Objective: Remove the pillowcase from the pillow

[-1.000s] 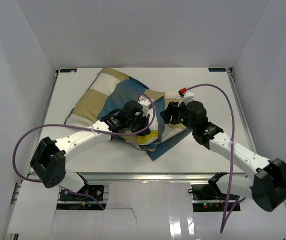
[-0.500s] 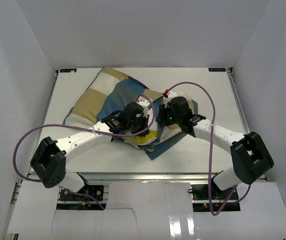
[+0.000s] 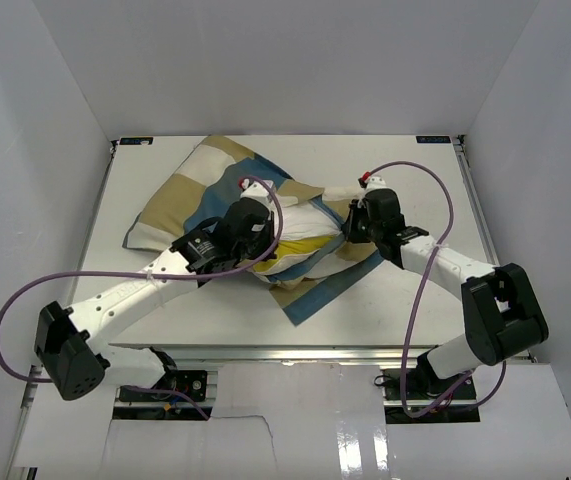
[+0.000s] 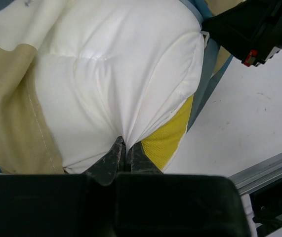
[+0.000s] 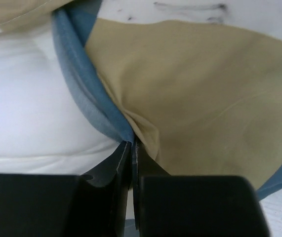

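White table (image 3: 415, 170): one pillow (image 3: 303, 228), one pillowcase (image 3: 187, 195)

A robotics lab test cell: plain white panels (image 3: 295, 60) enclose a white table (image 3: 365, 310), aluminium rail (image 3: 315, 352) at 6 o'clock, purple cables (image 3: 410, 163) looping.

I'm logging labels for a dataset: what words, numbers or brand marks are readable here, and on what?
No text is readable.
One dark strip at the far right corner of the table: too small to read.
The pillowcase and the pillow: no print visible.
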Robot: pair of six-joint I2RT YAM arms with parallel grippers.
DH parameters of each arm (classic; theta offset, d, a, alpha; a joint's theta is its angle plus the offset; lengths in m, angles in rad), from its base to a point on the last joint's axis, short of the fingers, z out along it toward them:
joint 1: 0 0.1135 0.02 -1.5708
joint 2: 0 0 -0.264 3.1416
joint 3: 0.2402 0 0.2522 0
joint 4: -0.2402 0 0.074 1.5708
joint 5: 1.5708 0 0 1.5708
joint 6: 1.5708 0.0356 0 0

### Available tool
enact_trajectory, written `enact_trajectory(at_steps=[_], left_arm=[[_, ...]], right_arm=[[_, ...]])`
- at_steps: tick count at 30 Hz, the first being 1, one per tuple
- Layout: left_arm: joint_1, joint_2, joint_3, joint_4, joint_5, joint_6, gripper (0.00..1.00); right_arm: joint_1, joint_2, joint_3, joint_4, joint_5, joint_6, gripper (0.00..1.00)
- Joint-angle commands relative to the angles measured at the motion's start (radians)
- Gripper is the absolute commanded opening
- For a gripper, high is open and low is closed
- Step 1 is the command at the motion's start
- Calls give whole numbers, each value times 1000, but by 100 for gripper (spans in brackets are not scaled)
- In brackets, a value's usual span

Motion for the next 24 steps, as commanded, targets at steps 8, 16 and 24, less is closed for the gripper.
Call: enact_trajectory(at_steps=[8,16,24], left_arm=[[8,-273,45,-21,52,-41,0],[8,-359,76,-22,78,-47,0],[8,-402,71,-15,61,-47,0]], right_arm=[[-170,86,-108,126,72,39,8],[-209,184,-109,201,-34,59,8],[-236,229,-106,275,-186,66,8]])
